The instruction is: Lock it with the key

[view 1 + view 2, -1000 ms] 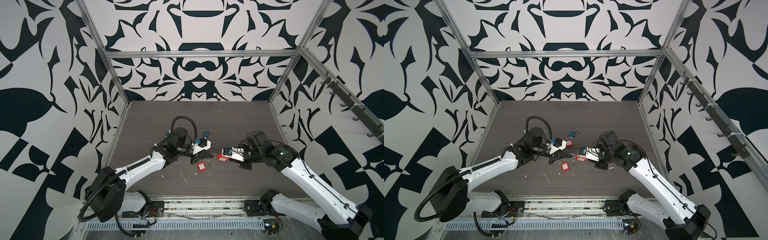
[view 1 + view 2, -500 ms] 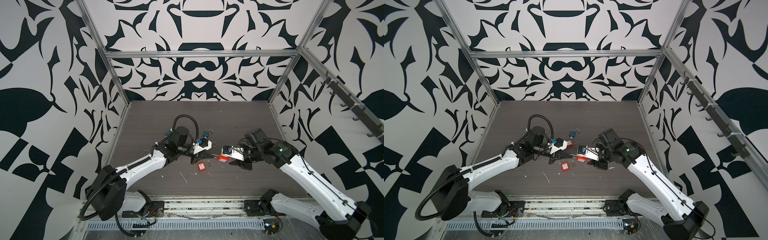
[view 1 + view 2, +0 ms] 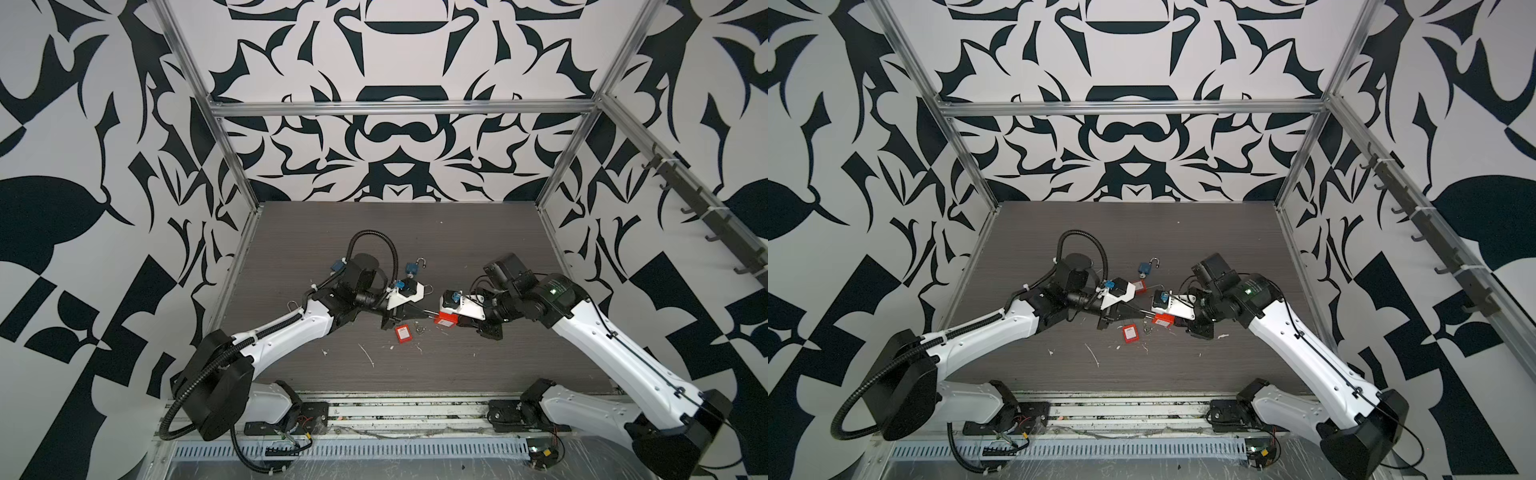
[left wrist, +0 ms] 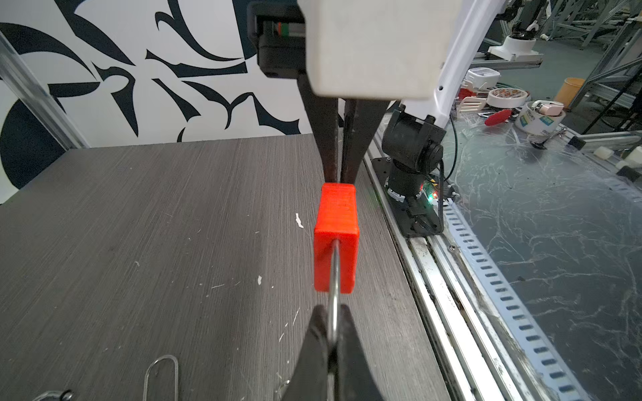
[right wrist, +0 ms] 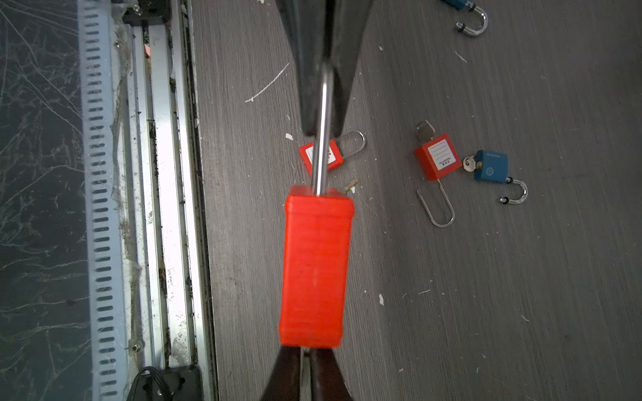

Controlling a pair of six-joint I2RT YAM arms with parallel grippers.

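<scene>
Held clear of the dark wood-grain tabletop (image 3: 457,249): a ribbed red plastic padlock (image 5: 314,270), spanning lengthwise between both grippers, just above and beside the small red white-labelled padlock (image 3: 404,333) lying flat. Pinched tight in the left gripper (image 4: 330,321): the slim steel shackle (image 5: 320,166) at one end of the body. Pressed nearly together at the opposite base end: the right gripper (image 5: 305,352), nipping a thin silver strip (image 5: 305,362); key or not, cannot tell.

Key (image 5: 304,359) — barely showing (pinched edge-on), keyhole hidden
</scene>
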